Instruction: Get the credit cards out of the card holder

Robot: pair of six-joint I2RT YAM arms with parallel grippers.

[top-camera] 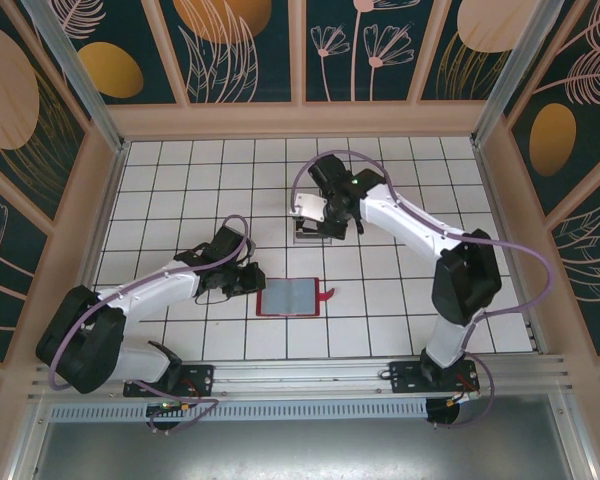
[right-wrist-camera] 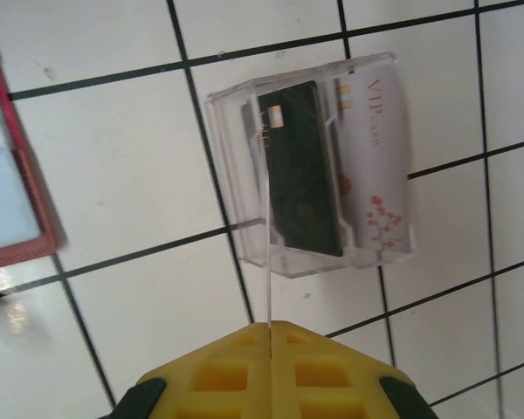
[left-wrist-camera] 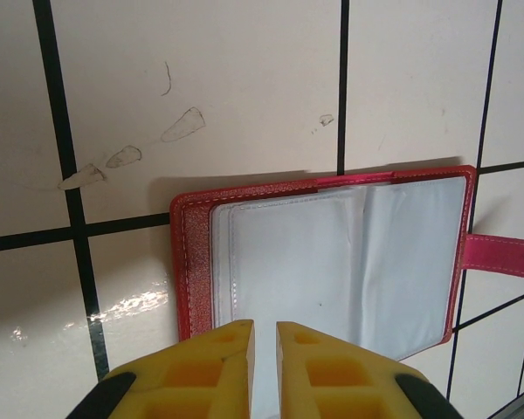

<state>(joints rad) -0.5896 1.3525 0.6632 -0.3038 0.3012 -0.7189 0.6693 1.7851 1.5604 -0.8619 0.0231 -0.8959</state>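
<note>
Red card holder (top-camera: 290, 297) is lying open, flat. At its 12 o'clock, credit cards (right-wrist-camera: 304, 166) are lying; another is held edge-on in the right gripper.

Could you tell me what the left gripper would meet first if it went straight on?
Most likely the open card holder: the left gripper points at its near edge, though its height above it is unclear.

Grainy red card holder (left-wrist-camera: 192, 262), clear plastic tray (right-wrist-camera: 230, 157), glossy tiles (left-wrist-camera: 244, 87)
</note>
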